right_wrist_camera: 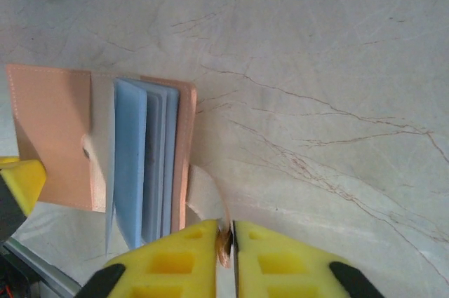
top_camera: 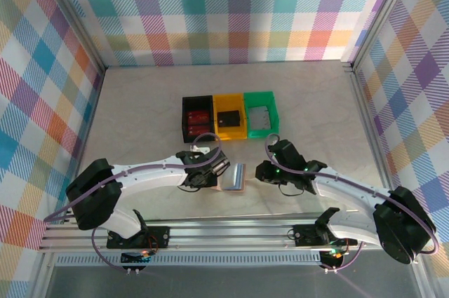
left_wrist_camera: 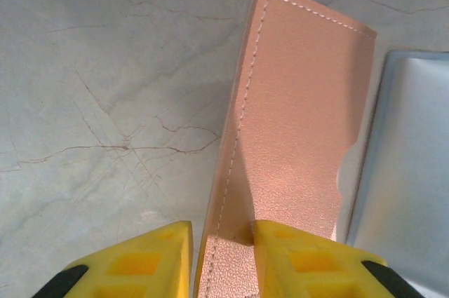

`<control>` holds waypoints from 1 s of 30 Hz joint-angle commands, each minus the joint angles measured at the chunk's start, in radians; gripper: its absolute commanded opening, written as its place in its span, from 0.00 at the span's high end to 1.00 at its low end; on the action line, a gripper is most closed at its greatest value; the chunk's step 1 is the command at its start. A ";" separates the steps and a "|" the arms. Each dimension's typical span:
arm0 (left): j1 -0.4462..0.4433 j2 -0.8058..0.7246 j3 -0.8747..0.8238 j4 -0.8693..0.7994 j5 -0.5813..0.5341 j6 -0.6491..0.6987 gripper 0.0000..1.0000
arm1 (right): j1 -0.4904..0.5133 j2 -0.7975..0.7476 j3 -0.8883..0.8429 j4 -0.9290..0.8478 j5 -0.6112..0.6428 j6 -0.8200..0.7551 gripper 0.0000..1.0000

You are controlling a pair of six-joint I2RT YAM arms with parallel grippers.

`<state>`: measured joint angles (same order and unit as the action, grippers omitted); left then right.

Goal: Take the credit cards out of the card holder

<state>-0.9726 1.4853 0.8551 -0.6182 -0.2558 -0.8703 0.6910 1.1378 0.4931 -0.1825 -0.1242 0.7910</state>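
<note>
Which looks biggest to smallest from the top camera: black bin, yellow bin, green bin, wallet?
1-3. The black plastic bin, yellow plastic bin and green plastic bin look alike in size.
4. The tan leather card holder, smallest.

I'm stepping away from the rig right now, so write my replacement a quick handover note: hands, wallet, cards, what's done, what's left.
Left hand: fingers either side of the card holder's tan flap; firm grip unclear.
Right hand: nearly shut on its thin tab.
Card holder: open on the table between both hands, pale blue pockets fanned.
Done: a dark card lies in the yellow bin, a grey card in the green bin.
Left: check the pockets for further cards; none is plainly visible.
</note>
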 commanded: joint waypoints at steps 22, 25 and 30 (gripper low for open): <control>0.008 0.021 -0.097 0.132 0.072 -0.033 0.80 | 0.005 0.133 0.185 0.075 -0.218 0.146 0.91; 0.008 0.027 -0.096 0.145 0.081 -0.035 0.81 | 0.008 0.182 0.171 0.123 -0.208 0.160 0.93; 0.005 0.036 -0.095 0.156 0.090 -0.034 0.82 | 0.015 0.209 0.162 0.117 -0.128 0.157 0.94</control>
<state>-0.9726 1.5024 0.7734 -0.4706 -0.1802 -0.8978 0.6952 1.3369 0.6540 -0.1036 -0.2878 0.9348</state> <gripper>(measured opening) 0.184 0.066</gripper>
